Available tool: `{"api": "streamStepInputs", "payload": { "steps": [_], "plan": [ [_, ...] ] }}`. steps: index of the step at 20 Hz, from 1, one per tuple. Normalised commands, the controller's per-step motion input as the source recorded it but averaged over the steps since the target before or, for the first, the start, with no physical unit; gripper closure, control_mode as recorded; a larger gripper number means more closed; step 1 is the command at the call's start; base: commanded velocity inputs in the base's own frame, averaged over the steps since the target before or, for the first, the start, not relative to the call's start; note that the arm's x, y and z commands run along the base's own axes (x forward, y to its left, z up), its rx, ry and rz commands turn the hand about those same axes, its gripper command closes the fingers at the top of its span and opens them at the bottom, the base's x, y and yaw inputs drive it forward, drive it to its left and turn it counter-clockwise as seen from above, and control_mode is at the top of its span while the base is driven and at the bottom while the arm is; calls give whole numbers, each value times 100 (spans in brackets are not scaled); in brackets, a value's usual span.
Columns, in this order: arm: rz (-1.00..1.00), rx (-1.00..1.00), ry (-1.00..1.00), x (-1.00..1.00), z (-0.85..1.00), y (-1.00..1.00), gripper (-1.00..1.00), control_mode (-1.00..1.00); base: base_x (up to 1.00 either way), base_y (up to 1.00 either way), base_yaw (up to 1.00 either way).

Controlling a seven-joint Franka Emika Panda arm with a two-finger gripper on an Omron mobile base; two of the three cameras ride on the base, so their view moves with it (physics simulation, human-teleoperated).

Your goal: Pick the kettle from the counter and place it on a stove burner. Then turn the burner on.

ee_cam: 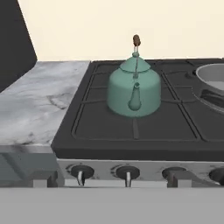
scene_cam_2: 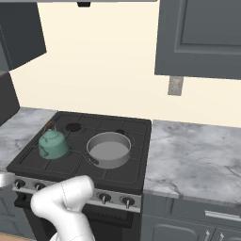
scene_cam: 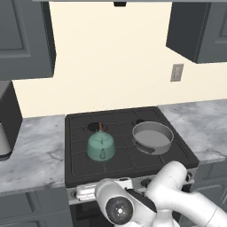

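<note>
Kitchen, stove (scene_cam: 128, 164), marble counter (scene_cam_2: 197, 155), dark cabinets (scene_cam_2: 202, 37)

We see a smooth, softly glossy teal kettle (ee_cam: 133, 89) on matt black cast-iron grates (ee_cam: 135, 127), a dull grey metal pan (scene_cam: 152, 136), and a polished veined marble tabletop (scene_cam_2: 197, 157).

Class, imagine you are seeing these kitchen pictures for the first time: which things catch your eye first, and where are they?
The teal kettle stands out first, sitting on the front left burner of the black stove, spout facing the front edge. Beside it, on the right side of the stove, sits a wide grey pan. Along the stove's front runs a row of knobs.
</note>
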Motion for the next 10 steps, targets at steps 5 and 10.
{"api": "streamStepInputs", "payload": {
  "steps": [5, 10],
  "plan": [
    [1, 0, -18, -11, -33, 0, -100, -100, 0, 0, 0],
    [0, 0, -17, 0, -45, 0, -100, -100, 0, 0, 0]
  ]
}}
